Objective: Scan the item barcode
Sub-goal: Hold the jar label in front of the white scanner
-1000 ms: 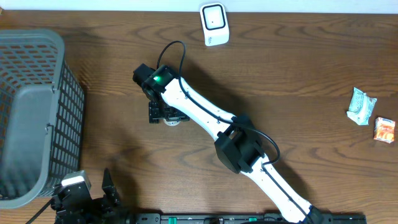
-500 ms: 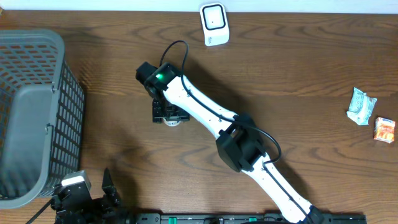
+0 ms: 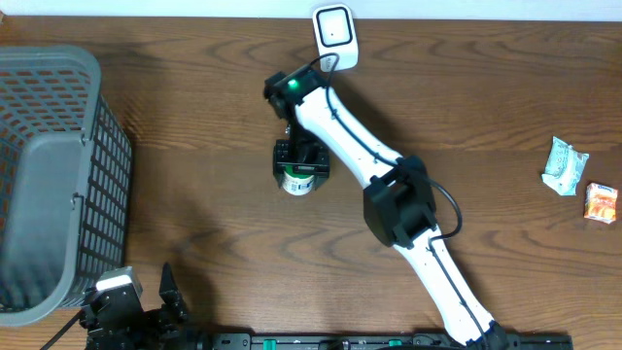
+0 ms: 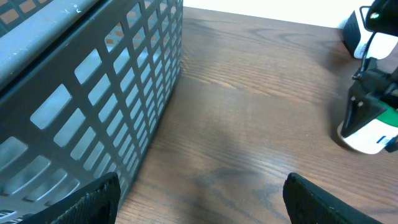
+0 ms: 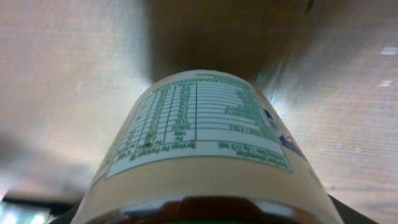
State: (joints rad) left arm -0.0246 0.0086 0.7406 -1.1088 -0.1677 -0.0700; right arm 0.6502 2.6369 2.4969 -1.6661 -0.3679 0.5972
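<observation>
Bottle in the grip, and that's the first part of the job looking done. The right pincer is clamped on it from above, out in the middle of the tabletop, just short of the scanner standing at the far edge. Whether it's lifted clear or just skimming the wood, I can't tell from the left wrist view; it sits very low either way.

What's left, by my reading: bring it the rest of the way and turn the barcode to the scanner's face. No barcode is showing yet in any view. The right wrist camera is filled with a printed table of small green text instead, so a turn of the bottle may well be needed.

Over on the near left, the left pincer is idle, its fingers wide apart with nothing between them, parked next to the basket.

Now the look of things. The bottle is a small rounded cylinder with a smooth, slightly glossy cream body, wrapped in a white label printed in green. The scanner is a little white block with rounded corners and a dark-outlined window. The basket is grey plastic, its walls an open rectangular grid under a solid rim. The tabletop is dark brown wood grain with a dull sheen. Far off to the right lie two crinkly packets, one pale green and one orange, well away from the action.
</observation>
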